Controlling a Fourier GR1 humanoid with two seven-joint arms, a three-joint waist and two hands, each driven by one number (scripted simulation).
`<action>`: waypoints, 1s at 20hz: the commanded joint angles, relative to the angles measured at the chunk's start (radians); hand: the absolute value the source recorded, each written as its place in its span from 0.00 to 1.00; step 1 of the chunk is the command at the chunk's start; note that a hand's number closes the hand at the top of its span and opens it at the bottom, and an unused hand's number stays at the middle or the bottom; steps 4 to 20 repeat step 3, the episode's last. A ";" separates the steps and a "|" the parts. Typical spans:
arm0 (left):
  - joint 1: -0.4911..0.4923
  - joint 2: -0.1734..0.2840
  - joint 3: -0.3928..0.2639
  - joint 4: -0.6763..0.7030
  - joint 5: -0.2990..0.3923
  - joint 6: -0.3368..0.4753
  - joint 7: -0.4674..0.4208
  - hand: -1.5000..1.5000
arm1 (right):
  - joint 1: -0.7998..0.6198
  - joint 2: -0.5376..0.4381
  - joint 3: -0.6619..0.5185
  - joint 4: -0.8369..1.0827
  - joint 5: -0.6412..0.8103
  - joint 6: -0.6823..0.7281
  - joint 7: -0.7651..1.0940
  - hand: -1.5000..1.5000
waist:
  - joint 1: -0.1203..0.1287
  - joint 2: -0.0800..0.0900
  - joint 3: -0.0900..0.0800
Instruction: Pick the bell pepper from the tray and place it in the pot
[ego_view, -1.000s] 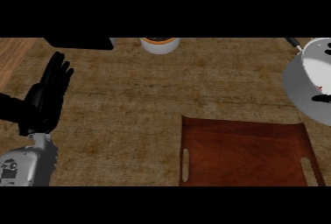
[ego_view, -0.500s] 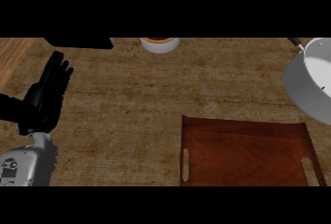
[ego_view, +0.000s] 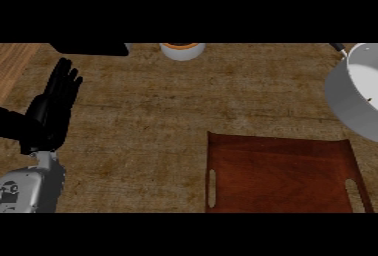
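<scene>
As only the head view is supplied, findings are confined to it. The left hand (ego_view: 53, 112) stands at the view's left edge above its grey forearm (ego_view: 31, 187), fingers straight and spread, pointing up and holding nothing; this reads as a resting posture, kept clear of the work area. The right hand does not appear anywhere. Well to the right of the left hand and somewhat lower lies the tray (ego_view: 280, 175), a reddish-brown board with a slot handle at each side, flat on the desk (ego_view: 192, 100). No bell pepper is visible on its surface. Farther right, and higher than the hand, the pot (ego_view: 354, 95) sits partly cut by the view's right edge, its pale interior open upward to receive items; what shows of the inside appears bare apart from a small dark speck, and whether the pepper lies in the hidden part cannot be told. Above and to the right of the hand, a small white cup with an orange top (ego_view: 181, 50) stands at the far edge, apart from everything else.
</scene>
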 joint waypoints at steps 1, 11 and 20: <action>-0.008 -0.004 -0.005 0.004 0.000 0.000 0.005 0.50 | 0.029 -0.019 0.003 -0.013 -0.004 0.169 -0.121 0.00 | -0.004 0.000 0.001; 0.019 0.002 -0.002 -0.003 0.007 -0.016 -0.008 0.50 | 0.033 -0.014 -0.007 -0.007 -0.019 0.159 -0.100 0.00 | 0.012 0.001 0.001; 0.019 0.002 -0.002 -0.003 0.007 -0.016 -0.008 0.50 | 0.033 -0.014 -0.007 -0.007 -0.019 0.159 -0.100 0.00 | 0.012 0.001 0.001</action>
